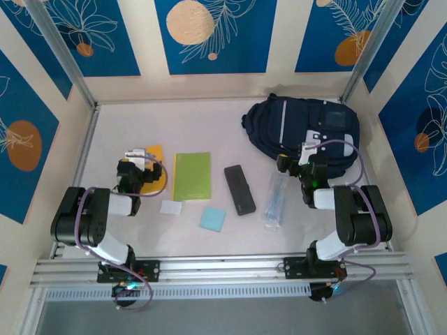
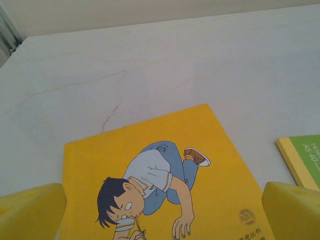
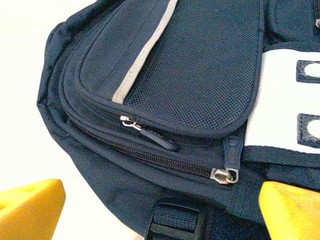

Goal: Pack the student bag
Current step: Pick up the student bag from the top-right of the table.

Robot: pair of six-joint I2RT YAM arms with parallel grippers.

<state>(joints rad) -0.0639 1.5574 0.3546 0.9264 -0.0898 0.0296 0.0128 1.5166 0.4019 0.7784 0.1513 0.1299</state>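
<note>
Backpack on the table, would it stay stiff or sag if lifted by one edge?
Probably sags: the backpack is soft fabric, lying slumped. Its zips look closed, so likely nothing spills. The mesh panel should resist slipping.

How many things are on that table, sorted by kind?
Bags: 1, the student bag
Books: 2, yellow book, green notebook
Cases: 1, black case
Packets: 1, clear packet
Small flat items: 2, light blue pad, white card
Total: 7

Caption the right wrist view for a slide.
Open right gripper facing the zippered front of the large navy-blue fabric student bag, grey reflective stripe visible.
</note>
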